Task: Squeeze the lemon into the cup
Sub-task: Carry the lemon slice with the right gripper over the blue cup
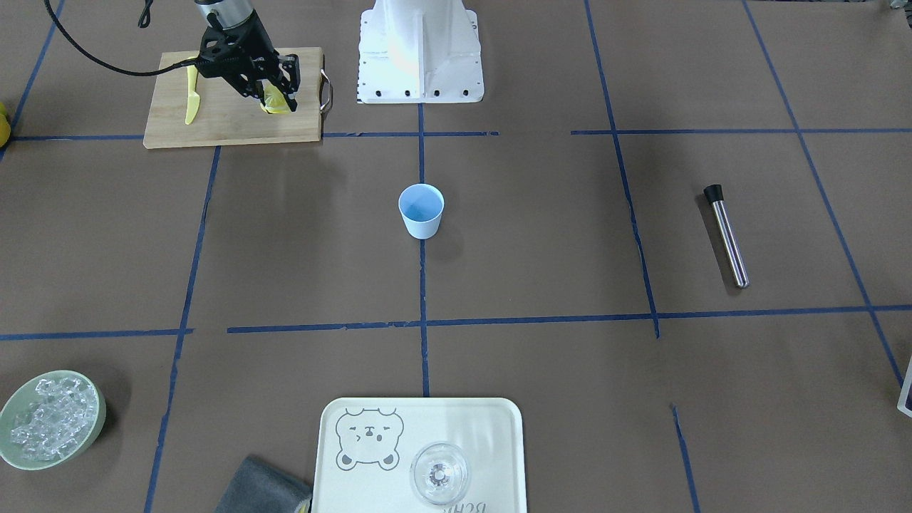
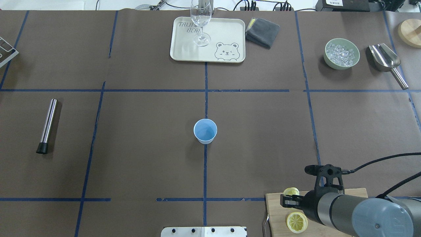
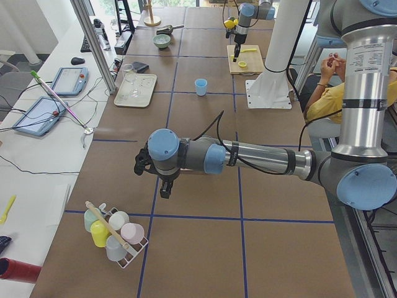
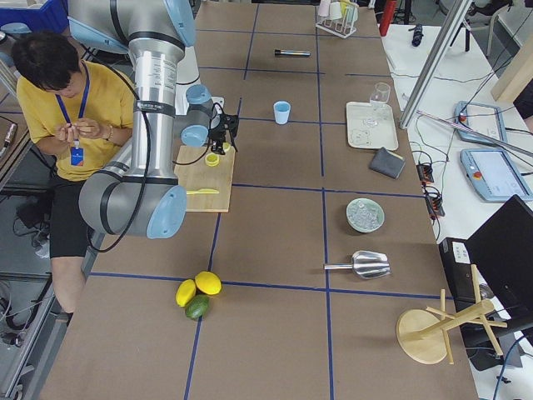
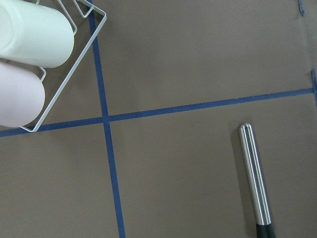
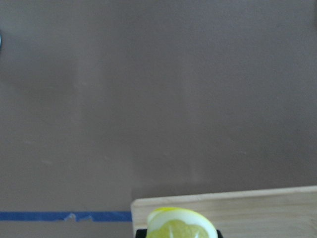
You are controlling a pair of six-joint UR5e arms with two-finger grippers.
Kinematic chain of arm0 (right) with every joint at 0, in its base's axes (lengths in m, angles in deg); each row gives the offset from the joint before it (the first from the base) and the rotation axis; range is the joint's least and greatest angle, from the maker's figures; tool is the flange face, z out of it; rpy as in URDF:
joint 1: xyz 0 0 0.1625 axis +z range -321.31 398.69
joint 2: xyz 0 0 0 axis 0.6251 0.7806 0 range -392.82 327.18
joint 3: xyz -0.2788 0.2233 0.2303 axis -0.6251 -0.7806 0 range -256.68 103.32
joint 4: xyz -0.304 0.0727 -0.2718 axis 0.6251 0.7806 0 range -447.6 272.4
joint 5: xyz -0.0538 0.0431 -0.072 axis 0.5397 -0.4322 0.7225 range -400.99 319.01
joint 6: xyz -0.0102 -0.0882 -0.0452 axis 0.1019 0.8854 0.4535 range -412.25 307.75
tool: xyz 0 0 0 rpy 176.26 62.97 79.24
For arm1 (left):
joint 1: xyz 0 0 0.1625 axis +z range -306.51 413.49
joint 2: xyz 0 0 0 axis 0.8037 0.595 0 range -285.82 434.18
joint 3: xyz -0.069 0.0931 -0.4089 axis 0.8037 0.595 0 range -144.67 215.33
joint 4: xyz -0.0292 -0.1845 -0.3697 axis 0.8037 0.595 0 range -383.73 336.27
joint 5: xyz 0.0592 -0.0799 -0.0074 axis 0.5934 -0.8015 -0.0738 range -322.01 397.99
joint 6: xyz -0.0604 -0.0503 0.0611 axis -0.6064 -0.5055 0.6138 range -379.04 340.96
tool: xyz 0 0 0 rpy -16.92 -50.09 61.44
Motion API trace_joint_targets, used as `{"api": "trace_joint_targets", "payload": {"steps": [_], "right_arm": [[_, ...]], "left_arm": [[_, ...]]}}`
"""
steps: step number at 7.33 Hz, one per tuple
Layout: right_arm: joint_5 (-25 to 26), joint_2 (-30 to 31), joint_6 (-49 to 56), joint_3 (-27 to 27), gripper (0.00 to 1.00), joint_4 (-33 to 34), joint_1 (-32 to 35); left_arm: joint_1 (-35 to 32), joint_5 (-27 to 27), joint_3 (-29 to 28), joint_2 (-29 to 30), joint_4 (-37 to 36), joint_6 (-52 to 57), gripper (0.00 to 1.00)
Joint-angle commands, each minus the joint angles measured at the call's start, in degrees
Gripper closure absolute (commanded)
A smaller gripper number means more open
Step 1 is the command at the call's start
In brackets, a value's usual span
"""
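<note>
Lemon slice (image 6: pixel 181 225) sits closest to the lens, at the bottom edge of the right wrist view. Its pale segmented face is toward the camera, and it is pinched between the right arm's fingers (image 1: pixel 293 96), which are closed on it. Just behind it is the edge of the wooden cutting board (image 1: pixel 228 121).

Front-facing view:
- The board is in the upper left of the frame, with the gripped slice over its right part. Cannot tell whether the rind touches the wood.
- A yellow knife (image 1: pixel 191 103) lies on the board's left part, apart from the fingers.
- The light-blue cup (image 1: pixel 421 211) stands upright at frame centre on a blue tape line of the brown desk (image 1: pixel 570 249), well apart from the board and the slice.
- A steel muddler (image 1: pixel 727 235) with a black end lies alone at mid right.
- A cream bear tray (image 1: pixel 499 427) at bottom centre carries a wine glass (image 1: pixel 439 474).
- A grey cloth (image 1: pixel 263 491) lies just to the tray's left, and a green bowl of ice (image 1: pixel 50 420) sits in the lower left corner.

Overhead view: a second lemon slice (image 2: pixel 297 222) lies flat on the board at lower right, near the held one and not touching it.

Left side view: the left arm's fingers (image 3: pixel 165 189) hang above the desk at lower centre, near a wire rack of pastel cups (image 3: pixel 115 236). They are open; the left wrist view does not show them.
</note>
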Motion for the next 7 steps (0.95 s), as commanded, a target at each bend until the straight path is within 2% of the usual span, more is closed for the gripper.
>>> {"api": "trace_joint_targets", "payload": {"steps": [1,2,3,6,7], "right_arm": [[-0.4,-11.3,0.0,-0.5,0.51,10.7,4.8],[-0.7,-18.6,-0.1,-2.9,0.51,15.2,6.8],[-1.0,-24.6,-0.6,-6.8,0.51,16.7,8.5],[-8.2,-39.2,-2.4,-20.5,0.51,16.6,16.6],[-8.9,-43.0,-2.4,-25.2,0.51,16.6,17.7]], "left_arm": [[0.0,0.0,0.2,-0.1,0.0,0.0,0.0],[0.0,0.0,0.2,-0.1,0.0,0.0,0.0],[0.0,-0.1,0.2,-0.1,0.0,0.0,0.0],[0.0,-0.1,0.1,-0.1,0.0,0.0,0.0],[0.0,-0.1,0.2,-0.5,0.0,0.0,0.0]]}}
